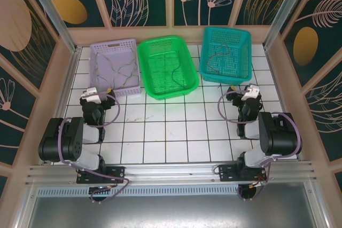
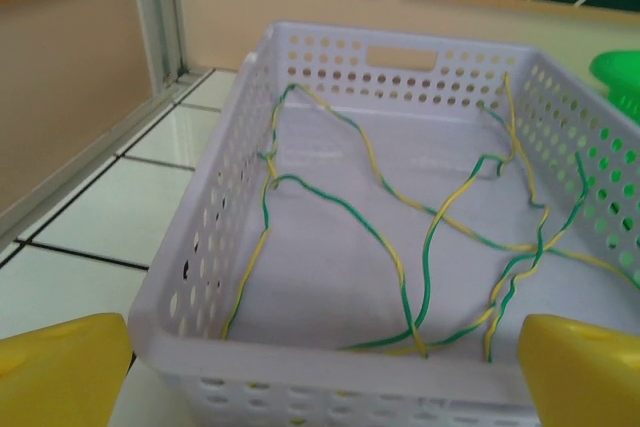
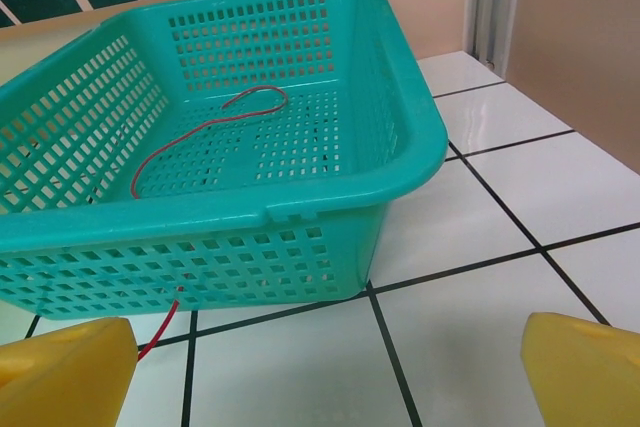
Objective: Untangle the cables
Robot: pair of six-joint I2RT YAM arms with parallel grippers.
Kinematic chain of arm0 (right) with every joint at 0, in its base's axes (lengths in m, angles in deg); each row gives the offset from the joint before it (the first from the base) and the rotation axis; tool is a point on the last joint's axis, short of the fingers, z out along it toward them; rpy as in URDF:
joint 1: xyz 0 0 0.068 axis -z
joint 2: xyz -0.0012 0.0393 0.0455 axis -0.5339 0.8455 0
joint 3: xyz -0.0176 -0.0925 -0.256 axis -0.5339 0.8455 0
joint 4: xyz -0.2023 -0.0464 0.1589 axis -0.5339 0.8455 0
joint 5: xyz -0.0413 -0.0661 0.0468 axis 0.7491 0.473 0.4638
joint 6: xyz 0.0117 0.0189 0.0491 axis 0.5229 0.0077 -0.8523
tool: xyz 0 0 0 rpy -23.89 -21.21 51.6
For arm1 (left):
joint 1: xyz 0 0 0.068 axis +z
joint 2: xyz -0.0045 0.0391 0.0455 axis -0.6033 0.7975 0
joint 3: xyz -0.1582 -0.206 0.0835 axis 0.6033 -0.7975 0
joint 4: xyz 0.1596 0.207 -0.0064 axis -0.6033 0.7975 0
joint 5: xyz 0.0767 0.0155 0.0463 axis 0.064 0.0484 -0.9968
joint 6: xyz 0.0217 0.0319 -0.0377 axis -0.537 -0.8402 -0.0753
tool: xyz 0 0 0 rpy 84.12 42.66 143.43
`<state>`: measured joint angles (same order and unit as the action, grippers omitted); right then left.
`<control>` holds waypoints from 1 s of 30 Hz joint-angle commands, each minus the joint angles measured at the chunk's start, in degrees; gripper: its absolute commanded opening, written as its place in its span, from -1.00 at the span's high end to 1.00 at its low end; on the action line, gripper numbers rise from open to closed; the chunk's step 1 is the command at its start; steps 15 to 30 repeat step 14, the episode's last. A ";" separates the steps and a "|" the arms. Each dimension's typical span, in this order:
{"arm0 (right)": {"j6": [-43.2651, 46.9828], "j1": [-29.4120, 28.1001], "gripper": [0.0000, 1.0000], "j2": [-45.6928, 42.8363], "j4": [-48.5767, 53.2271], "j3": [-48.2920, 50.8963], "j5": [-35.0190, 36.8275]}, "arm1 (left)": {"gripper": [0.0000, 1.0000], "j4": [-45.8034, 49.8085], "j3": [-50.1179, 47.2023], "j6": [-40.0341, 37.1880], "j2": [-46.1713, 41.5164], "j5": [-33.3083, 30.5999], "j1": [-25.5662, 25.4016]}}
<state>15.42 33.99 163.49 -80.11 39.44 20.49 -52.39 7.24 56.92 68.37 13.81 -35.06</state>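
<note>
Jaws of the left gripper (image 2: 322,372) and right gripper (image 3: 322,372) gape wide, empty. Just beyond the left, tangled green-and-yellow cables (image 2: 404,282) lie in a lilac perforated plastic basket (image 2: 215,247). Beyond the right, a thin red cable (image 3: 185,135) lies in a teal slotted plastic basket (image 3: 300,247).

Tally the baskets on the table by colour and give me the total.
purple basket: 1
green basket: 1
teal basket: 1
Total: 3 baskets
</note>
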 commanded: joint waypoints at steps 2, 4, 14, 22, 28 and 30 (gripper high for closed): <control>0.56 -0.40 -0.98 0.55 -2.90 -0.40 0.78 | -0.98 -4.47 1.01 -0.50 0.21 0.46 0.33; 0.88 -0.90 -0.98 0.49 -2.83 -0.47 1.52 | -0.98 -3.90 1.26 -0.49 0.19 0.46 0.33; 1.19 -1.44 -0.98 0.65 -3.22 -0.35 2.52 | -0.98 -3.21 1.55 -0.67 -0.09 -0.03 0.07; 1.19 -1.44 -0.98 0.65 -3.22 -0.35 2.52 | -0.98 -3.21 1.55 -0.67 -0.09 -0.03 0.07; 1.19 -1.44 -0.98 0.65 -3.22 -0.35 2.52 | -0.98 -3.21 1.55 -0.67 -0.09 -0.03 0.07; 1.19 -1.44 -0.98 0.65 -3.22 -0.35 2.52 | -0.98 -3.21 1.55 -0.67 -0.09 -0.03 0.07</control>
